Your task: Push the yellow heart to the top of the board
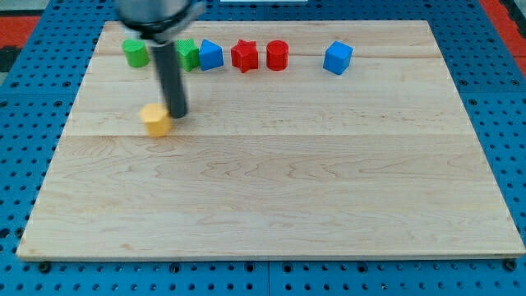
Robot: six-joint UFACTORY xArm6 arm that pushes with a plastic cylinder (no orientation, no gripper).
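My tip point(177, 113) is seen touching the yellow block's point(156, 120) right side on the tabletop point(279, 181); no jaws are fitted.

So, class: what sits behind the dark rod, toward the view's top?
A green block sits behind the rod, partly covered, so its shape is unclear. Beside it stand a green cylinder and a blue block. My tip touches the yellow block.

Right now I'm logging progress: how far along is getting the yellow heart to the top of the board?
Done: nothing yet; the yellow heart-shaped block sits well below the top row of green, blue and red blocks. In hand: my tip is against its right side. Left: the whole push up the wooden board.
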